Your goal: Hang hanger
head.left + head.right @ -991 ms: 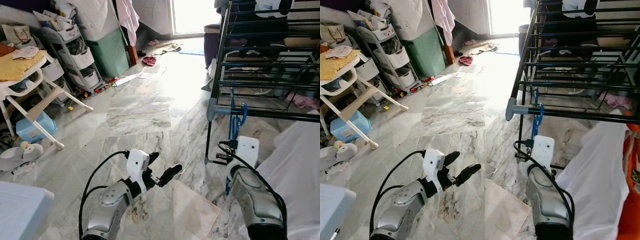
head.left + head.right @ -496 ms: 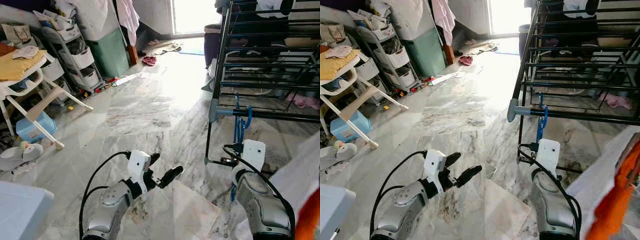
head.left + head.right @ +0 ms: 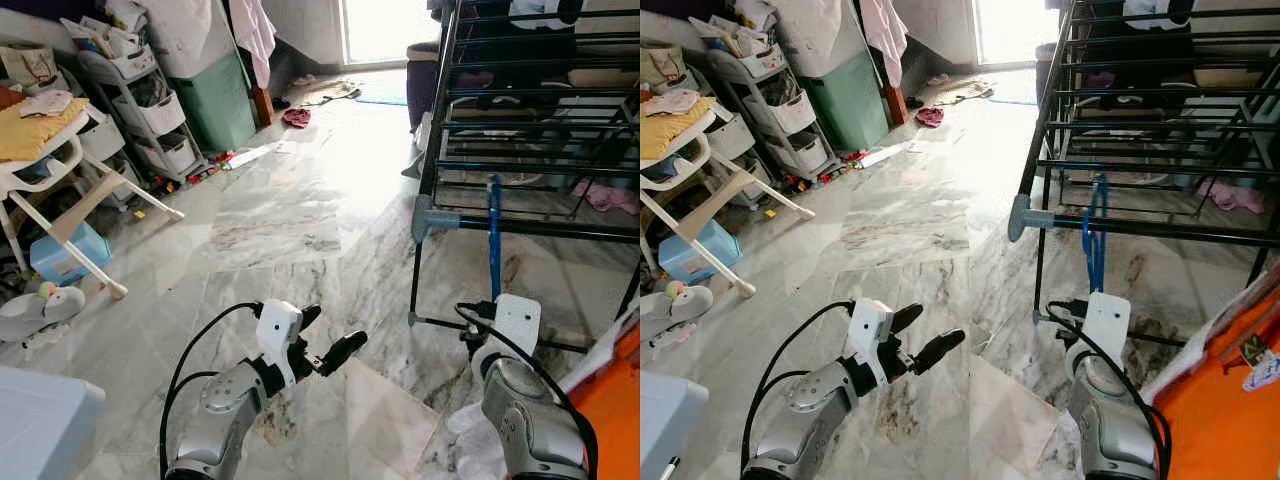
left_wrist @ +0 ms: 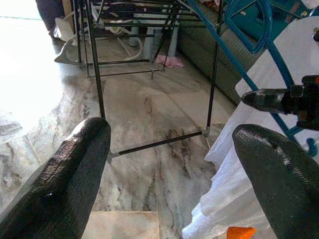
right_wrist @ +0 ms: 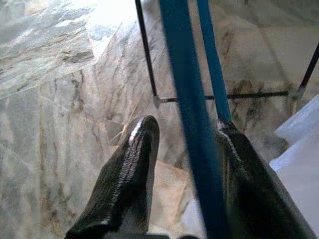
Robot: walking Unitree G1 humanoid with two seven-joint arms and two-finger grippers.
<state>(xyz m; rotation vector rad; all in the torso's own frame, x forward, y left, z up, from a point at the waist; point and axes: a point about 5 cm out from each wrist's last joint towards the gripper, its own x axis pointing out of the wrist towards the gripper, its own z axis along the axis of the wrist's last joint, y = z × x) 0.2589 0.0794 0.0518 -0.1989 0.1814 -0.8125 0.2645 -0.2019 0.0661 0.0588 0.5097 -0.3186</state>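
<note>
A blue hanger (image 3: 493,240) stands upright in my right gripper (image 5: 184,127), which is shut on its lower bar. Its hook (image 3: 1097,195) reaches up across the front rail (image 3: 540,228) of the black drying rack (image 3: 423,218); whether it rests on the rail I cannot tell. White cloth (image 3: 600,345) and orange cloth (image 3: 1210,410) hang by my right arm. Low over the marble floor, left of the rack, my left gripper (image 3: 330,328) is open and holds nothing.
Along the left wall stand a white high chair (image 3: 50,170), plastic drawer units (image 3: 150,110), a green bin (image 3: 215,100) and a blue tub (image 3: 65,255). Small toys and a red cloth (image 3: 298,120) lie on the floor farther back. Open floor lies ahead.
My right gripper has moved the blue hanger to the right. The white cloth dropped lower right and orange cloth came into view.
</note>
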